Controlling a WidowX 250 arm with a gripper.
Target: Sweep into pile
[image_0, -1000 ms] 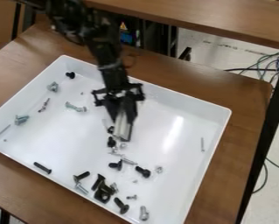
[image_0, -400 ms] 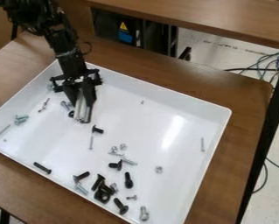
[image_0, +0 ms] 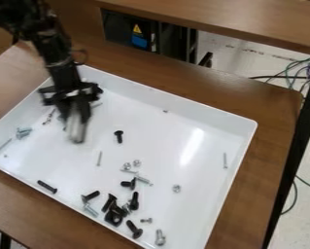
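One black screw (image_0: 119,136): lies at view's right of the claw (image_0: 77,138)
Claw opening: wide or narrow, I cannot tell

A white tray (image_0: 177,104) lies on a brown table (image_0: 267,102).

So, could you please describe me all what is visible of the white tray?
The tray is white, shallow and roughly rectangular, with raised walls on a flat floor. It looks like glossy plastic and carries a bright reflection toward its right side. It sits askew on the brown table, its nearest corner cut off by the picture's bottom edge. Loose metal hardware lies scattered inside, densest near the front wall. The gripper is over its left part; whether they touch is unclear.
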